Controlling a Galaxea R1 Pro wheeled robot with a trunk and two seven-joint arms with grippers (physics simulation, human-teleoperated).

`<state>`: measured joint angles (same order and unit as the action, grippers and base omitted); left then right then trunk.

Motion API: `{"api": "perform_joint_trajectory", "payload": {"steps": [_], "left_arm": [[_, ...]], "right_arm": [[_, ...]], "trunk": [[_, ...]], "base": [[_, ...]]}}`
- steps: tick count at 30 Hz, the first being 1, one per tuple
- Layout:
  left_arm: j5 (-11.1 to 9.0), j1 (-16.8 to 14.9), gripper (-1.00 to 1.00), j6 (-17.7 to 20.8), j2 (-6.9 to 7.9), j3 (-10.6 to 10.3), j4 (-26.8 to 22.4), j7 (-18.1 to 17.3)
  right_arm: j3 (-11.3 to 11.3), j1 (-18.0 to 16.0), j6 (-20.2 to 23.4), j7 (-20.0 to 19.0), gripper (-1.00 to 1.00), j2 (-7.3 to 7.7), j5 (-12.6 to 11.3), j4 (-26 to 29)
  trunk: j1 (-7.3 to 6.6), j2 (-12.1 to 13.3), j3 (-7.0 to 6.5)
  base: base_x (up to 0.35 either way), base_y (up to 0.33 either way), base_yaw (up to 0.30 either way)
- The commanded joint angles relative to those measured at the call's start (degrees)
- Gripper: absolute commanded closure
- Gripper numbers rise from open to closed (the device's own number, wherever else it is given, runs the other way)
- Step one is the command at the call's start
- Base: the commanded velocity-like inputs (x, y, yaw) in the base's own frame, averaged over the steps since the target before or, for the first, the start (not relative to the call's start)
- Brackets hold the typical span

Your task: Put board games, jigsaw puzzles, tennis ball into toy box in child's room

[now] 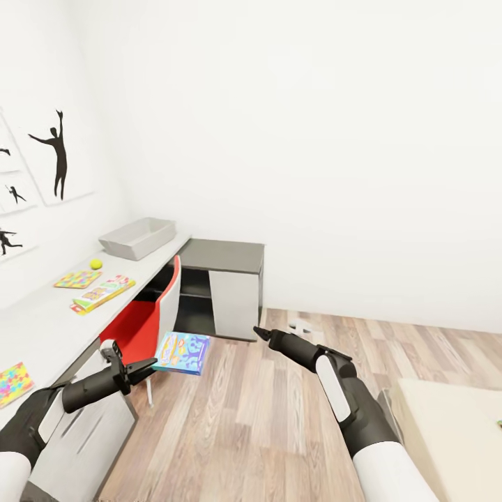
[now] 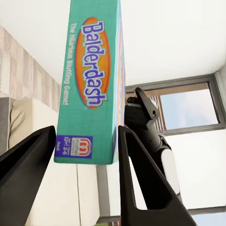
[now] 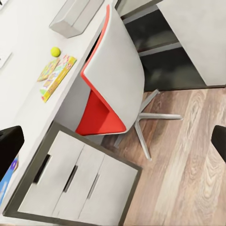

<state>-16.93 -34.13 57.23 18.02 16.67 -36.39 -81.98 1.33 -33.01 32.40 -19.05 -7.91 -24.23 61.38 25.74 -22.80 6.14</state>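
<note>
- The toy box stands at the far end of the worktop, along the left wall.
- Nearer than it lies the tennis ball, then a jigsaw puzzle with a board game just to its right.
- A second jigsaw puzzle lies at the near end.
- A chair sits tucked against the worktop, with a cabinet beyond.
- The left tool holds a board game box over the floor.
- The bed is at near right.

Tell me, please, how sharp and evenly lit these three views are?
Head view: bright, flat light, white wall nearly blown out, straight edges not bowed by the wide lens. Left wrist view: game box sharp, its print readable. Right wrist view: somewhat blurry, with a soft shadow under the chair.
</note>
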Motion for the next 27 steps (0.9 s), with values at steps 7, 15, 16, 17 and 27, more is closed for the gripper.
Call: {"api": "perform_joint_trajectory", "payload": {"steps": [7,15,16,17,27], "left_arm": [[0.0,-0.1,1.0,0.6,-0.01,0.0,0.0,-0.2],[0.0,-0.1,1.0,0.6,-0.01,0.1,0.0,-0.2],[0.0,-0.1,1.0,0.6,-0.01,0.1,0.0,-0.2],[0.0,-0.1,1.0,0.6,-0.01,0.1,0.0,-0.2],[0.0,-0.1,1.0,0.6,-0.01,0.1,0.0,-0.2]], "right_arm": [[0.0,0.0,0.2,-0.1,-1.0,0.0,-0.4,0.1],[0.0,0.0,0.0,-0.1,-1.0,0.0,-0.5,0.1],[0.0,0.0,0.0,-0.1,-1.0,0.0,-0.5,0.1],[0.0,0.0,0.0,-0.1,-1.0,0.0,-0.5,0.1],[0.0,0.0,0.0,-0.1,-1.0,0.0,-0.4,0.1]], "trunk": [[0.05,-0.1,0.07],[0.05,-0.1,0.07],[0.05,-0.1,0.07],[0.05,-0.1,0.07],[0.05,-0.1,-0.06]], "base": [[0.089,-0.235,0.099],[0.012,-0.017,0.002],[0.001,-0.002,0.0],[0.017,-0.001,0.017],[0.175,0.0,0.173]]}}
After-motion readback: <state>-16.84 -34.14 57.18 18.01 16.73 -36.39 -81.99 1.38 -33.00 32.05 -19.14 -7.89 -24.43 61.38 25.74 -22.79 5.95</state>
